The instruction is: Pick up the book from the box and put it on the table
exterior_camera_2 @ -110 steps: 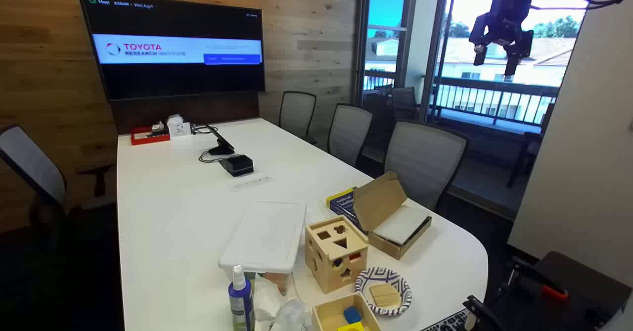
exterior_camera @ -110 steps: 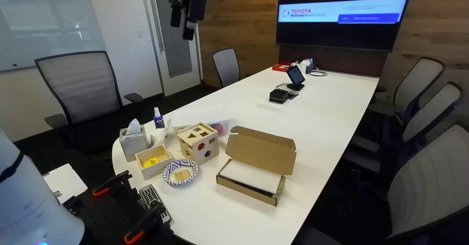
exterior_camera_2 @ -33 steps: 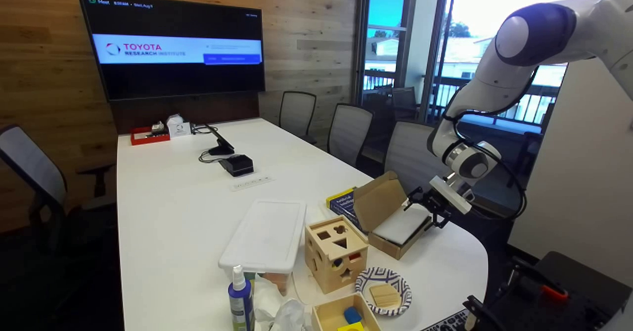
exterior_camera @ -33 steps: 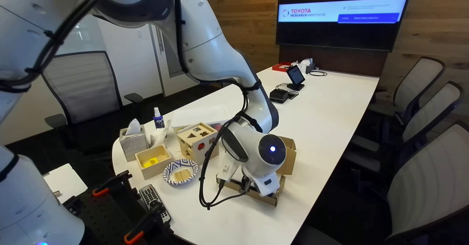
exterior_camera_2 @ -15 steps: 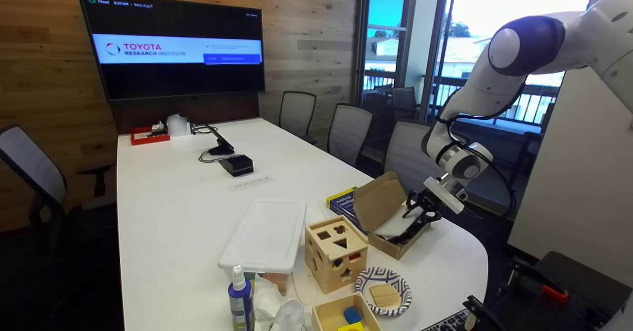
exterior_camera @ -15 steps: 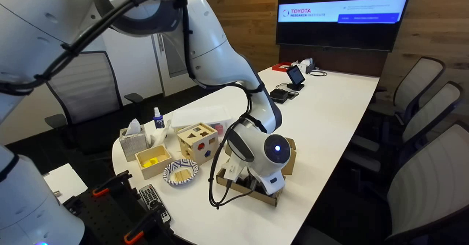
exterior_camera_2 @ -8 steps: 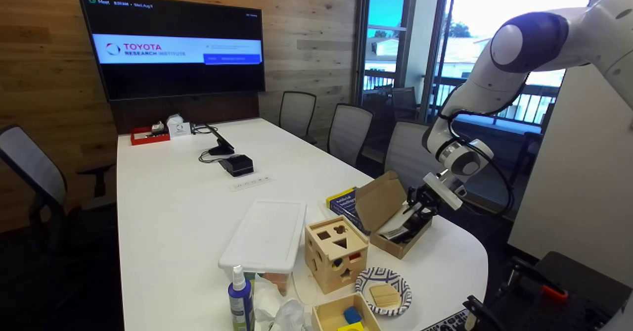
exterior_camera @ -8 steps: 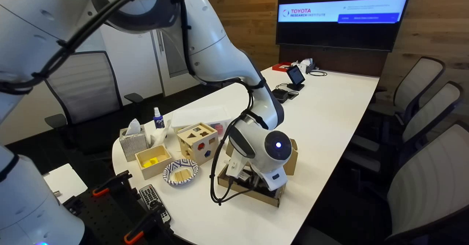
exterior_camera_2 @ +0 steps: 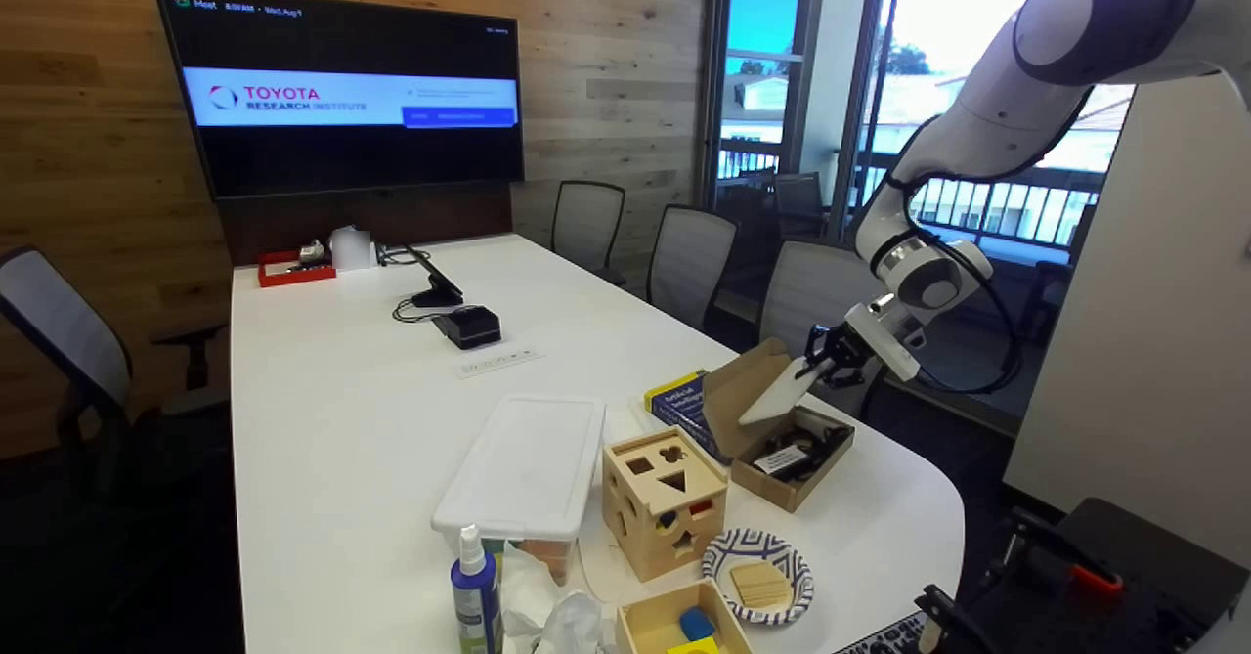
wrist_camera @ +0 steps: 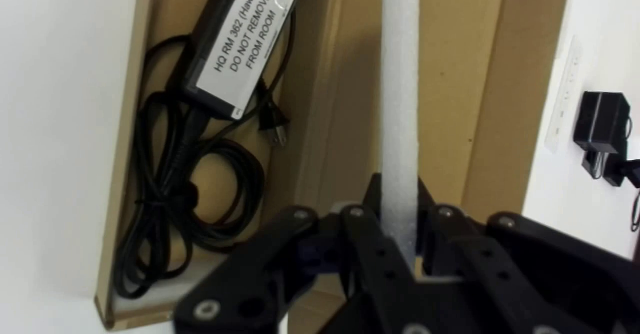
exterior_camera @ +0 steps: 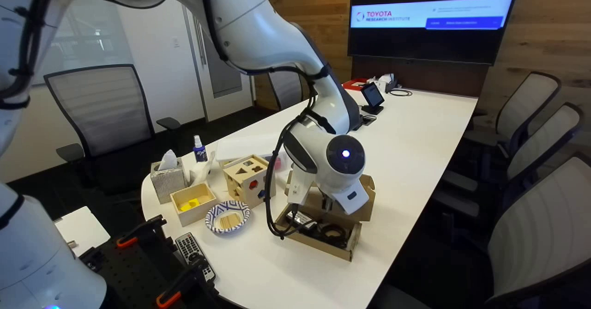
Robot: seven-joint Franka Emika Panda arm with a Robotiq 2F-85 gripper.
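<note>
One of two stages done, by appearance: pinching a white foam-like slab point(exterior_camera_2: 780, 395), presumably the task's "book", by its edge in the pincer point(wrist_camera: 399, 199); tilted, raised above the tan cardboard box point(exterior_camera: 328, 245) below the pincer; impossible to tell whether touching the flap lid point(exterior_camera_2: 735, 382). Left to do: carrying aside, lowering onto the surface point(exterior_camera: 415, 138), letting go. Not to confuse with the blue-and-yellow book point(exterior_camera_2: 677, 404), farther from the pincer, behind the lid.
</note>
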